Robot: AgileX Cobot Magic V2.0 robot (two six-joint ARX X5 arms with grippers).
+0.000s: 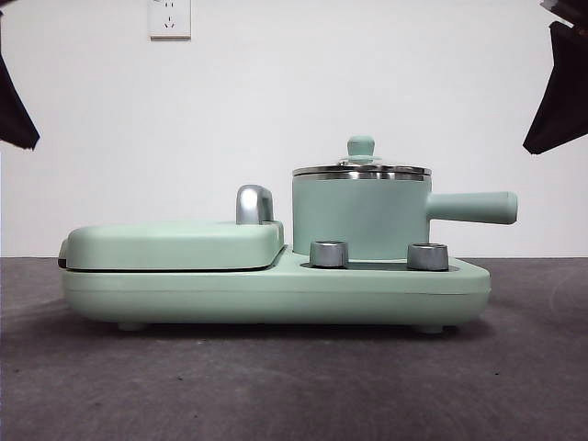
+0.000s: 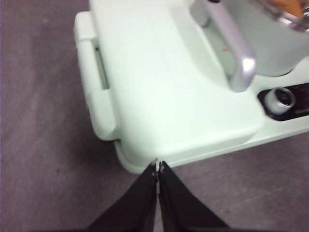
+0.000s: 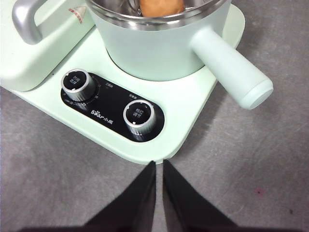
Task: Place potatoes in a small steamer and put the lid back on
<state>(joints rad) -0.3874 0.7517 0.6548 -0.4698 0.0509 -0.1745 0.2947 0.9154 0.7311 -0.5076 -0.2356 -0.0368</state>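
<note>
Table (image 1: 514, 386) w/ dark grey mat, white wall behind w/ socket (image 1: 170, 18), small steamer (image 1: 360, 219) on appliance base (image 1: 276, 289), lid (image 1: 361, 167) on, potato (image 3: 161, 7) inside, mostly cut off, left gripper (image 2: 158, 166) pressed closed, empty, right gripper (image 3: 159, 164) nearly closed, empty.

Mint-green small steamer (image 1: 360, 219) sitting upright on the right half of the mint-green cooker base (image 1: 276, 292), just behind the two steel dials; steel rim on top, straight side handle sticking out level to the right, past the base's edge. Clear glass lid (image 1: 361, 168) seated flat on that rim, mint-green knob upright at its centre. Orange-brown potato (image 3: 161, 6) down inside the pot, only part of its matte skin showing through the glass in the right wrist view.
</note>
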